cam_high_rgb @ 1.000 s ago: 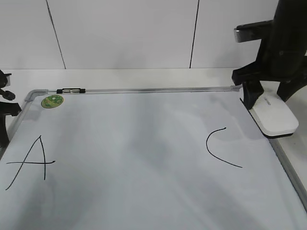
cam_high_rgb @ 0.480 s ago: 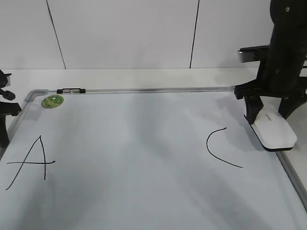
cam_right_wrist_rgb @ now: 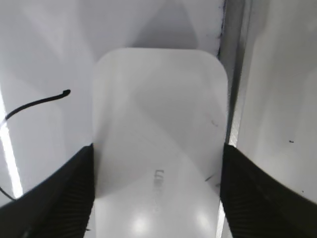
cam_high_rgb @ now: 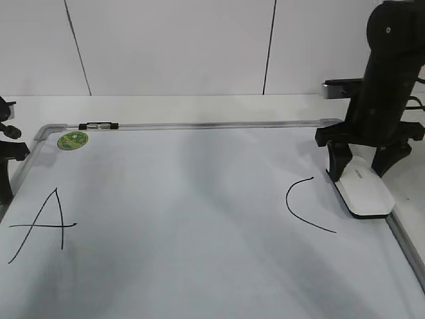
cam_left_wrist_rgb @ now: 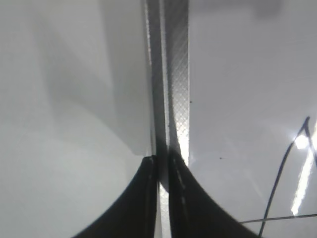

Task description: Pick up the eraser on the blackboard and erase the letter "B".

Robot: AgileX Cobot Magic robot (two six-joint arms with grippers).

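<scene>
The white eraser [cam_high_rgb: 364, 189] lies flat on the whiteboard [cam_high_rgb: 199, 199] near its right frame, just right of the black "C" [cam_high_rgb: 302, 203]. My right gripper [cam_high_rgb: 358, 166] stands over it, and in the right wrist view the eraser [cam_right_wrist_rgb: 158, 139] fills the gap of the gripper [cam_right_wrist_rgb: 157, 148], with both black fingers against its long sides. No letter "B" shows: the board between the "A" [cam_high_rgb: 46, 222] and the "C" is blank. My left gripper [cam_left_wrist_rgb: 161, 158] is shut on nothing above the board's left frame [cam_left_wrist_rgb: 176, 74].
A round green sticker [cam_high_rgb: 72, 140] and a small clip [cam_high_rgb: 97, 125] sit at the board's far left corner. The grey frame [cam_high_rgb: 212, 124] runs along the far edge. White table and wall panels lie beyond. The left arm [cam_high_rgb: 6, 153] stays at the left edge.
My right gripper has carried the eraser leftward and nearer, off the right frame and onto the board beside the "C". The left arm has not moved.
</scene>
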